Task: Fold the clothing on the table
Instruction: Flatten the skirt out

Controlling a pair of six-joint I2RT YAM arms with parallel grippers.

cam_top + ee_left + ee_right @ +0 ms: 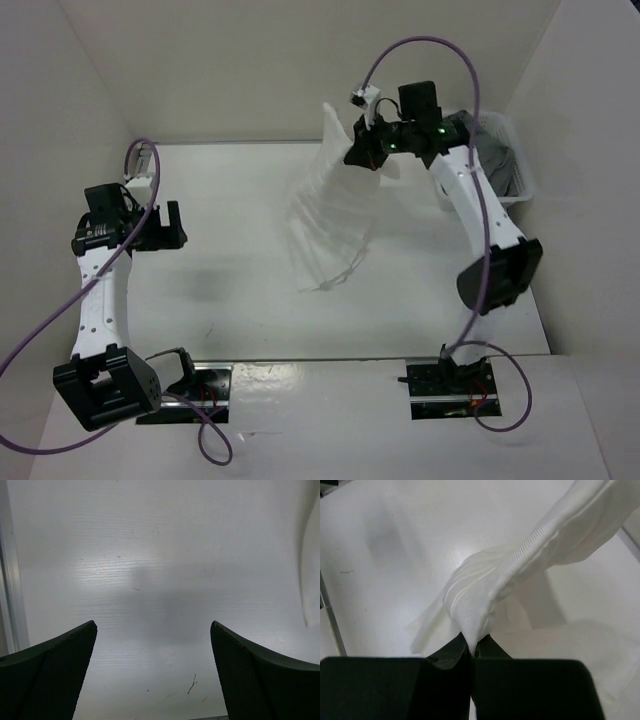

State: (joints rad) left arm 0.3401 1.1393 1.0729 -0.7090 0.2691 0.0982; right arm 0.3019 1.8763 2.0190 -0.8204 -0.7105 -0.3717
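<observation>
Right tool (368,150) was clenched on the clothing (335,215), up in the upper centre-right of the overhead frame. In the right wrist view both fingers were pressed together at bottom centre, with a bunched fold of the white fabric pinched between the tips.

The clothing hung from that pinch. Its long axis ran diagonally in the overhead frame, from the gripped end at upper right down to the free end at lower left, near frame centre. It was narrow and gathered at the tool and flared wider toward the lower-left edge. The pleats ran along the same diagonal. Most of it was lifted off the bench (230,200). The low hem sat close to the surface, but I couldn't tell if it touched.

In the right wrist view the fabric streamed from the pinch toward the upper right of frame, and more white cloth showed at lower right.

Left tool (172,228) was released, fingers spread wide, with nothing between them. It was at the left of the overhead frame over bare bench, well apart from the clothing.

A basket (520,185) sat at the upper right, just beside the right arm, with a dark grey garment (497,158) in it.
</observation>
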